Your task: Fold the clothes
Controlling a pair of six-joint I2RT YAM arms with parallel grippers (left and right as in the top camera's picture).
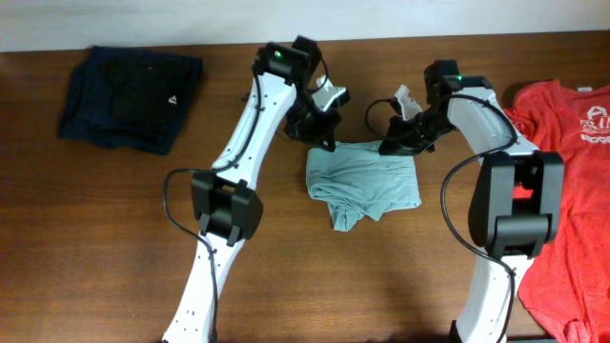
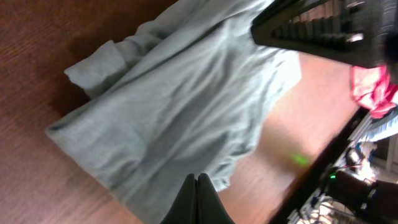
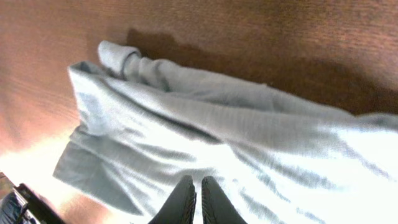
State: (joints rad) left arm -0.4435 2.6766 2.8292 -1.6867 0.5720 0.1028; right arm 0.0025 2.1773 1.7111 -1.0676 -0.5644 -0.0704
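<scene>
So, left gripper (image 2: 198,190): fingers pressed tight together, nothing visibly between them, tips hanging just over the far-left corner of the pale blue-grey T-shirt (image 1: 364,181). Wrist cam shows cloth filling most of the view under the tips; can't tell if they touch it.

Right gripper (image 3: 197,194): fingers nearly together w/ a thin slit between. It's over the far-right corner of the same shirt, cloth right below; can't tell whether it's closed or holding any fabric.

Shirt lies mid-table between the 2 arms, folded to a rough rectangle, wrinkled, w/ a bunched bit sticking out at the near-left corner. One rolled edge shows at the top of the right wrist view.

Further out: red T-shirt (image 1: 572,191) w/ white print spread flat at the right edge of the table (image 1: 114,238), partly under the right arm's base, well apart from the blue one. Dark navy garment (image 1: 129,95), small white logo, lies folded at the far-left corner, well apart from both arms' grippers.
</scene>
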